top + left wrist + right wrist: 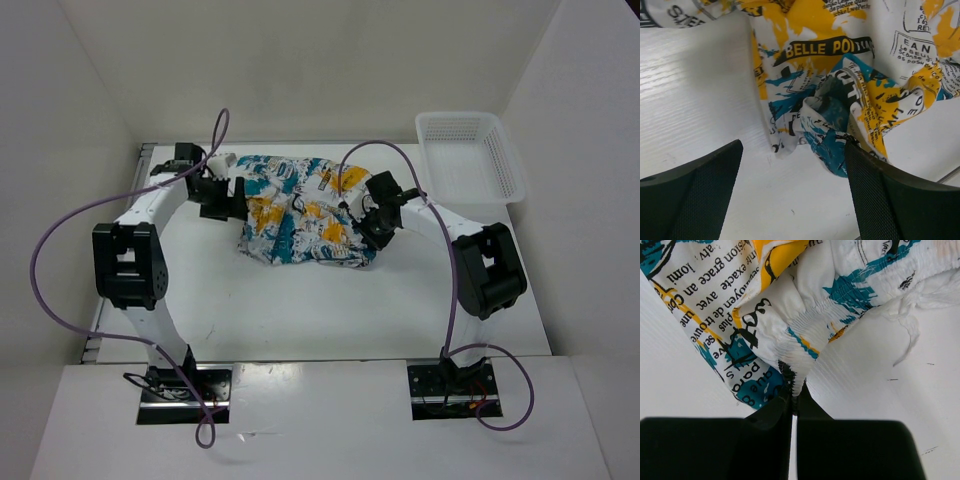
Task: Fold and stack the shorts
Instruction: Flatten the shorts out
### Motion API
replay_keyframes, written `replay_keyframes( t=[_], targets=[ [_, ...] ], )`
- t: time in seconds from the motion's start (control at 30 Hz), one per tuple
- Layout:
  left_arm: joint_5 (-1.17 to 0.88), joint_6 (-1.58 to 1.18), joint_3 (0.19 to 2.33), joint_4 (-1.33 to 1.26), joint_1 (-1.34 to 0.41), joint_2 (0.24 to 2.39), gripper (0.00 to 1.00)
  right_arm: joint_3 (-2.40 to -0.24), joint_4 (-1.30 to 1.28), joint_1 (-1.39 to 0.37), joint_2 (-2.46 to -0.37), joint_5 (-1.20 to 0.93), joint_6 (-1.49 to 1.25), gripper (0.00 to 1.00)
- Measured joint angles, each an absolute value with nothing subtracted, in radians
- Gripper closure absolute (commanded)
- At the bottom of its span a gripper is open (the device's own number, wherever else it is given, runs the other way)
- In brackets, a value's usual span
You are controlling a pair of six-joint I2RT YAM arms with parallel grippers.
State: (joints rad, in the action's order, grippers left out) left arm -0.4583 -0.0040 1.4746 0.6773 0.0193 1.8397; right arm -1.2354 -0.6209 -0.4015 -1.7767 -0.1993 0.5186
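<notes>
The shorts lie crumpled in a heap at the middle back of the white table, white cloth with teal, yellow-orange and black print. I cannot tell the two pieces apart in the heap. My left gripper is open at the heap's left edge, its fingers spread over bare table with a teal fold beside the right finger. My right gripper is shut on the shorts' gathered elastic waistband at the heap's right side. A thin white drawstring trails from the waistband.
A white plastic lattice basket stands at the back right corner. White walls close in the table at the back and both sides. Purple cables loop from both arms.
</notes>
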Motion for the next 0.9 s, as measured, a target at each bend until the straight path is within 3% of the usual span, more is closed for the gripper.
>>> replay_keyframes(
  t=[0.17, 0.47, 0.6, 0.7, 0.77, 0.9],
  targets=[
    [-0.467, -0.005, 1.451, 0.666, -0.055, 1.857, 0.10, -1.234, -0.620, -0.402, -1.777, -0.198, 0.522, 1.00],
    [-0.305, -0.004, 1.438, 0.632, -0.407, 1.857, 0.09, -1.234, -0.620, -0.402, -1.777, -0.198, 0.522, 1.00],
    [-0.201, -0.004, 1.394, 0.605, -0.423, 1.857, 0.41, -1.234, -0.620, -0.402, -1.777, -0.198, 0.522, 1.00],
    [-0.141, -0.004, 1.380, 0.605, -0.414, 1.857, 0.80, -1.233, -0.620, -0.402, -1.777, -0.198, 0.522, 1.00],
    [-0.098, -0.003, 1.379, 0.605, -0.408, 1.856, 0.98, -1.228, -0.617, -0.402, -1.777, -0.198, 0.526, 1.00],
    [-0.026, -0.002, 1.379, 0.630, -0.385, 1.833, 1.00, -1.217, -0.615, -0.402, -1.777, -0.196, 0.533, 1.00]
  ],
)
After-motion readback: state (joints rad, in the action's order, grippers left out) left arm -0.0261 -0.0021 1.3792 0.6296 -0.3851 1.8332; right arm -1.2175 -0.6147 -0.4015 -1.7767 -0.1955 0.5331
